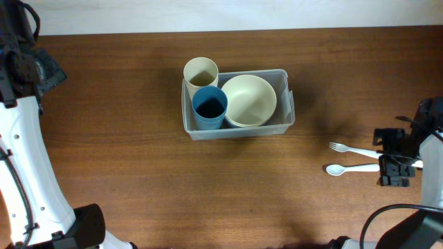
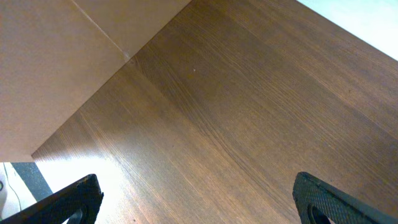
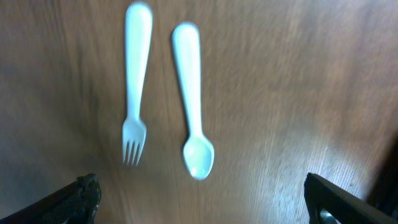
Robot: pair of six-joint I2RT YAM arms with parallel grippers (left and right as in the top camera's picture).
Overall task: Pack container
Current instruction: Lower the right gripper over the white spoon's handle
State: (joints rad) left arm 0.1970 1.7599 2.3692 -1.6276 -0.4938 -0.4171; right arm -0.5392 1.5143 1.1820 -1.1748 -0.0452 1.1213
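**Both arms spread wide, container sitting at mid-table**

At the near right, the right arm is reaching in low over the wooden table [image 1: 138, 173], its wrist turned so the right gripper [image 1: 385, 158] is pointing at the handle ends of two white utensils. Its jaws are gaping wide and holding nothing. Under it, a plastic fork [image 3: 135, 74] and a plastic spoon [image 3: 189, 93] are lying side by side, parallel and apart, their heads pointing towards the table's middle.

On the left, the white left arm is stretching from the near edge up to the far left corner. The left gripper [image 2: 199, 199] is hanging over bare wood, fingers fully spread and empty.

Farther back, the container [image 1: 239, 133] is sitting at mid-table, well apart from both grippers. It is holding a cream bowl [image 1: 248, 100] on the right and a blue cup [image 1: 209, 107] on the left, with a cream cup [image 1: 201, 72] standing at its far left corner.
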